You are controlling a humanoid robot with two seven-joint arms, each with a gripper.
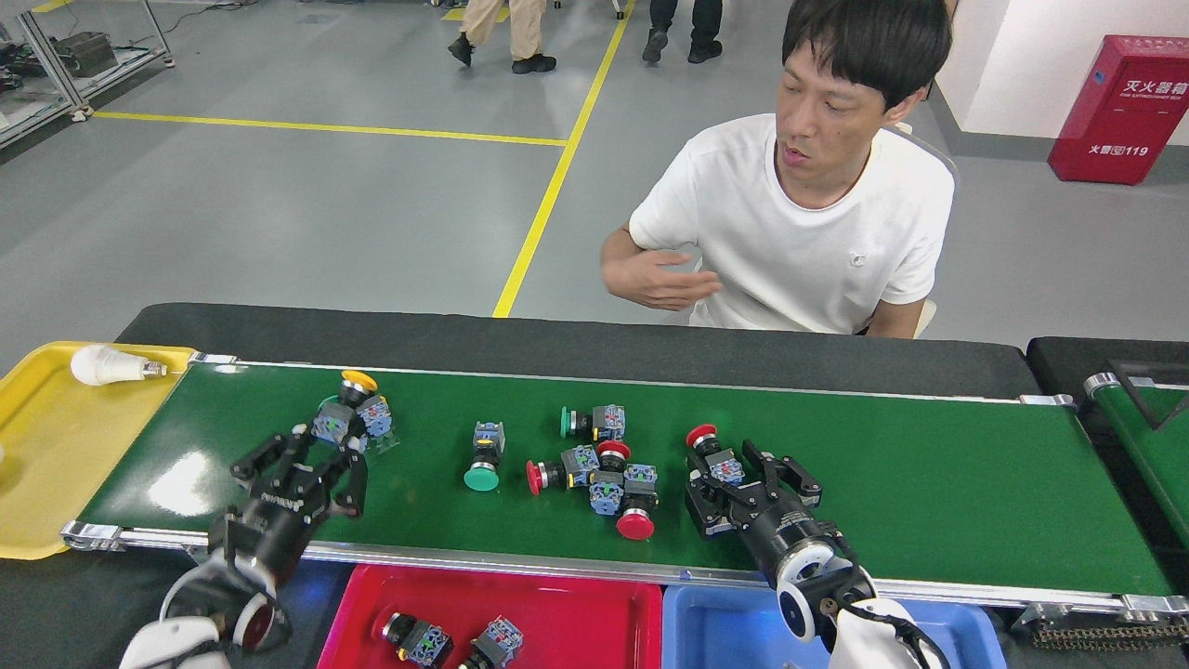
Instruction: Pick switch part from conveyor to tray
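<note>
The red cabinet (1122,110) by the far wall carries white Chinese characters reading 灭火器箱 and, lower down, 火警 with the number 119; small white lettering on the left gripper (299,462) is too small to read

Right claw (740,476) open around red-capped switch part (713,453) on conveyor (929,483), left claw (302,462) holding yellow-capped switch (351,401)

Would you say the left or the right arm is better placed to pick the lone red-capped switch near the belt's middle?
Probably the right: the right gripper is open, its fingers flanking the red-capped switch. The left gripper holds the yellow-capped switch.
</note>
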